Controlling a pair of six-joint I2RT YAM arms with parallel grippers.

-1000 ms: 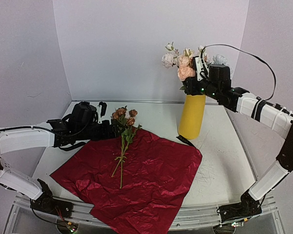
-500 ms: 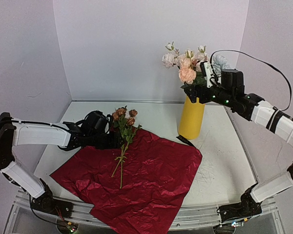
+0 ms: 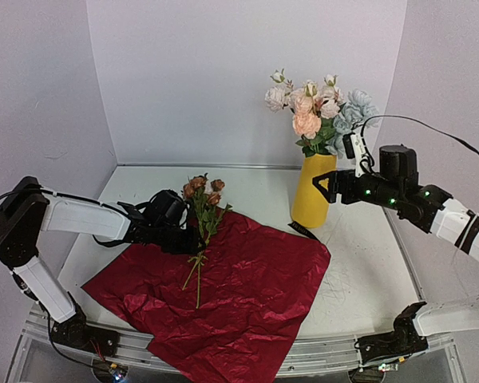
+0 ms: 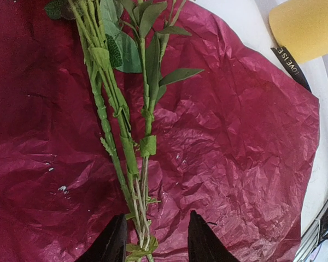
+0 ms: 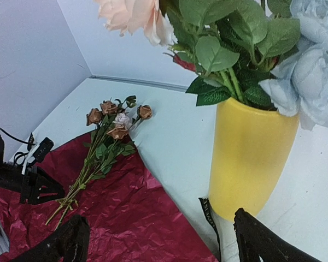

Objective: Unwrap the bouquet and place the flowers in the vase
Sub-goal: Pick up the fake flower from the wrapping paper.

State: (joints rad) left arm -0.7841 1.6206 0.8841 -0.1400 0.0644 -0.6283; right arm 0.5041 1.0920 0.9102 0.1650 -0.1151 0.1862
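Overall: a red paper [image 3: 247,295] is seen spread flat on the table [image 3: 367,271], with the bouquet already unwrapped.
Vase: a yellow vase [image 3: 314,191] is stood upright on the bare table, just past the far right corner of the paper.
Blooms: white, peach, pink and pale blue blooms [image 3: 315,108] with green leaves are held in the mouth of the vase.
Brown flowers: a small bunch of brown flowers [image 3: 201,231] is laid on the paper. The heads are turned to the far wall and lie over its far edge, and the stems are pointed at the near edge.
Ribbon: a black ribbon [image 3: 303,230] is left on the table beside the foot of the vase.
Left gripper: the left gripper [image 4: 156,240] is held low over the paper. Its fingers are parted and set on either side of the lower stems, and a gap is seen on each side, so nothing is clamped.
Right gripper: the right gripper [image 3: 326,187] is held in the air just right of the vase. Its fingers are spread wide and nothing is held.
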